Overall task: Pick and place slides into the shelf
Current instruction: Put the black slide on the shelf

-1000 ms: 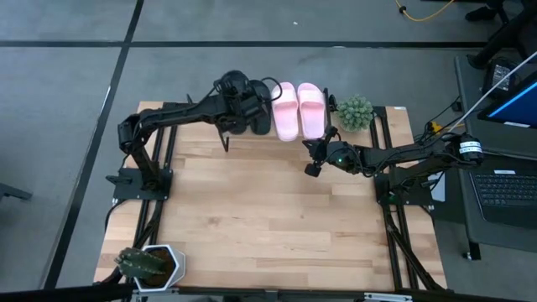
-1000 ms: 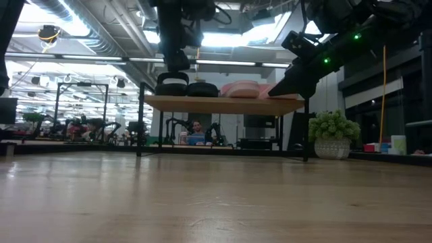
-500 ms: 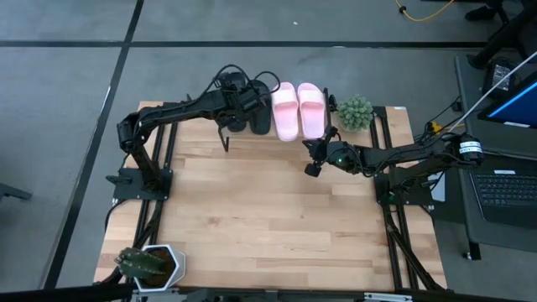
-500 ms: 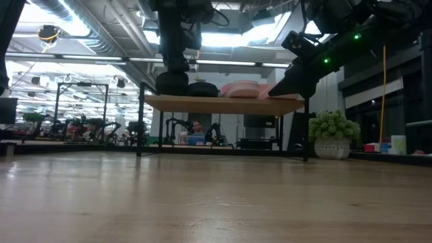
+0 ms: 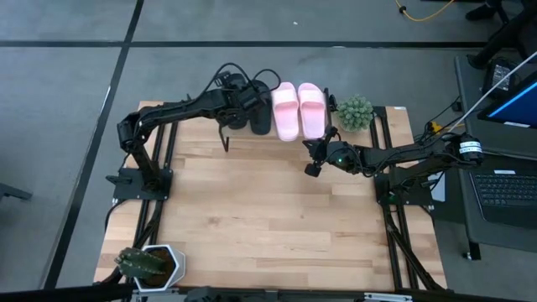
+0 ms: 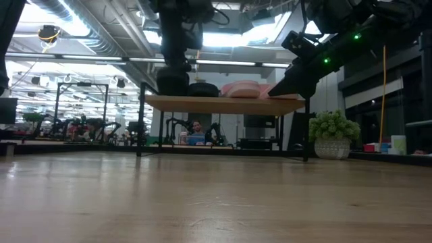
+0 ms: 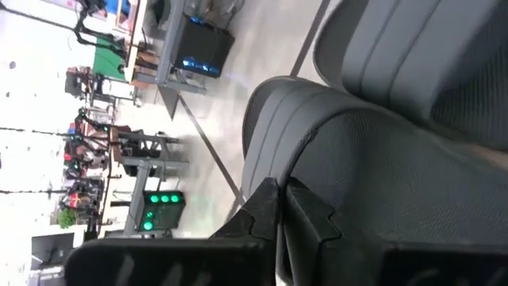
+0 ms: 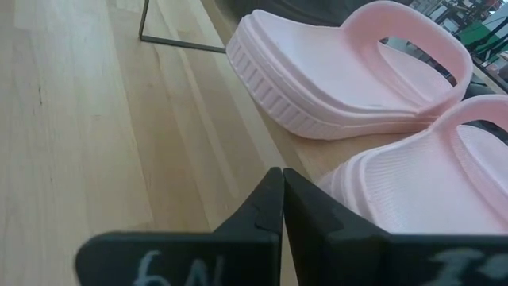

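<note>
The two pink slides (image 5: 299, 110) lie side by side on the shelf (image 6: 223, 103) at the far edge of the tabletop (image 5: 268, 218), and the two black slides (image 5: 252, 107) sit beside them toward the far-left corner. My left arm stretches from the left edge out over the black pair, and my left gripper (image 5: 228, 91) hangs right above them with its fingers (image 7: 266, 210) pressed together, holding nothing. My right gripper (image 5: 312, 151) hovers just in front of the shelf, below the pink pair, its fingers (image 8: 270, 199) together and empty too.
</note>
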Controlling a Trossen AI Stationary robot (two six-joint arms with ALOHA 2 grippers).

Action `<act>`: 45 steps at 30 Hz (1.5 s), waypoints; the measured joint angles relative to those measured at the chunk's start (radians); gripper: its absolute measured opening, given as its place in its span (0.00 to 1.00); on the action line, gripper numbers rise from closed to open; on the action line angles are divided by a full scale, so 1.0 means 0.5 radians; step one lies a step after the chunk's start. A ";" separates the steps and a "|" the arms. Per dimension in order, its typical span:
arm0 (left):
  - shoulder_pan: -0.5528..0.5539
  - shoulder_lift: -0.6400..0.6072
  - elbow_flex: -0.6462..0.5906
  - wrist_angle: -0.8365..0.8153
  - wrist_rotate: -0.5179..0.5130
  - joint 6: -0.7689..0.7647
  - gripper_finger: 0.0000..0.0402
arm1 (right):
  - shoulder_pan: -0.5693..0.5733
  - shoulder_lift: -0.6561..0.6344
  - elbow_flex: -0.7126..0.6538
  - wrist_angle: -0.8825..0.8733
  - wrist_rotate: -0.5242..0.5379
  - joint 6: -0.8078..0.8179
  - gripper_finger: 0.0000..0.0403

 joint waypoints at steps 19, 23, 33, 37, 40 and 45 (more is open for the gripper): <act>0.049 -0.003 -0.047 0.208 0.459 -0.021 0.03 | 0.000 0.000 0.000 0.000 0.001 0.000 0.04; 0.029 -0.004 -0.076 0.201 0.461 -0.012 0.03 | 0.000 0.000 0.000 0.000 0.000 0.000 0.04; 0.018 -0.003 -0.076 0.193 0.509 -0.012 0.03 | 0.000 0.000 0.000 0.000 0.001 0.000 0.04; 0.018 -0.003 -0.076 0.190 0.530 -0.014 0.03 | 0.000 0.000 0.000 0.000 0.000 0.000 0.04; 0.020 -0.003 -0.077 0.193 0.595 -0.016 0.03 | 0.000 0.000 0.000 0.000 0.000 0.000 0.04; 0.021 -0.003 -0.177 0.238 0.610 -0.020 0.03 | 0.000 0.000 0.000 0.000 0.000 0.000 0.04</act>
